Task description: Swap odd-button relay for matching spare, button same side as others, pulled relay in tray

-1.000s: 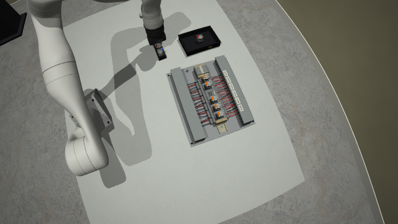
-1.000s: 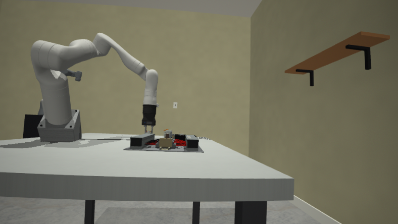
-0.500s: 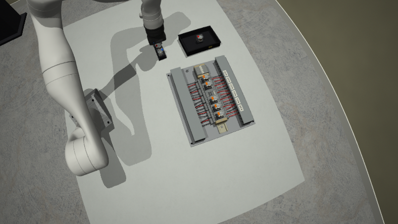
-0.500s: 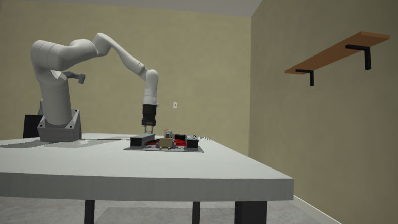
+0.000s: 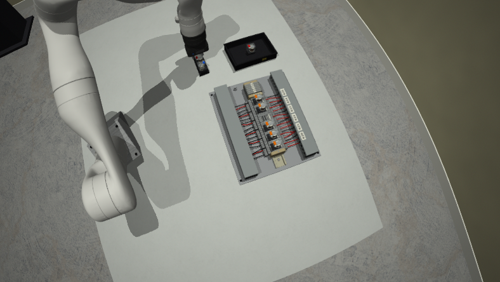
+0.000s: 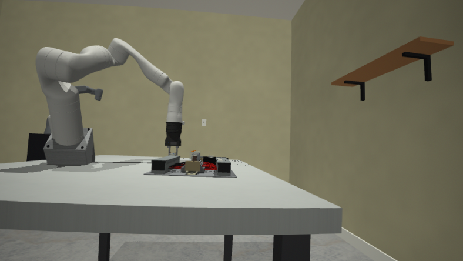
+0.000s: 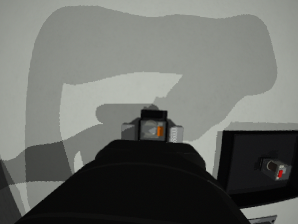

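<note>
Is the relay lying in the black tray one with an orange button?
No, the wrist view shows a red button on the relay in the black tray.

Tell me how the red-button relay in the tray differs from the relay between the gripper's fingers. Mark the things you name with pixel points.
The red-button relay (image 5: 250, 49) (image 7: 276, 170) has a red test button; the gripped relay (image 7: 149, 130) has an orange one. The red-button relay stands free in the tray (image 5: 229, 59) (image 7: 223, 170), while the gripped relay is clamped by the gripper (image 6: 173, 153) (image 7: 153, 126). Both have their button off-center on top.
</note>
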Robot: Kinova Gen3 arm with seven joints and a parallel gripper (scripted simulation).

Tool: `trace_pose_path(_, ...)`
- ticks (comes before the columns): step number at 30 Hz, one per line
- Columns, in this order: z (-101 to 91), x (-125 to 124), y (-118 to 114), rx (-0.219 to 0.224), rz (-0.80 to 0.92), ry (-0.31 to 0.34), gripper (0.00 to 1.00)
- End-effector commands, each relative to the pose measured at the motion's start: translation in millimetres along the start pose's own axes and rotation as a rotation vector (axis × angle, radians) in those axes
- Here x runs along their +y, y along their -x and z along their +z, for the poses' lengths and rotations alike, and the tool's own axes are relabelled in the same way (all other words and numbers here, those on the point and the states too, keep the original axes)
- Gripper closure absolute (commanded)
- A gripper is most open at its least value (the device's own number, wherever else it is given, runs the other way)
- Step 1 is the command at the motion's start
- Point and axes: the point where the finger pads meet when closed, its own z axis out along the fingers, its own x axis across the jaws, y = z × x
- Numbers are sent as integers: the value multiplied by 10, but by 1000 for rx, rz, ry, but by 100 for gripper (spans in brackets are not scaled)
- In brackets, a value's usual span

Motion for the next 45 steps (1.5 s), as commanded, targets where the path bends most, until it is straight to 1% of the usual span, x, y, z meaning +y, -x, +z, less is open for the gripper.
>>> trace_pose_path(1,-11,-6,-3,1,0,-2,100)
trace_pose_path(4,-11,-6,-3,1,0,-2,100)
trace_pose_path(19,-211,-6,-3,1,0,-2,100)
trace_pose_path(22,-207,5,-4,0,1,1,100)
trace_pose_path(36,-394,3,-4,1,0,-2,100)
trace_pose_path(39,-391,13,-5,0,1,1,100)
trace_pose_path(45,-471,10,-5,1,0,0,100)
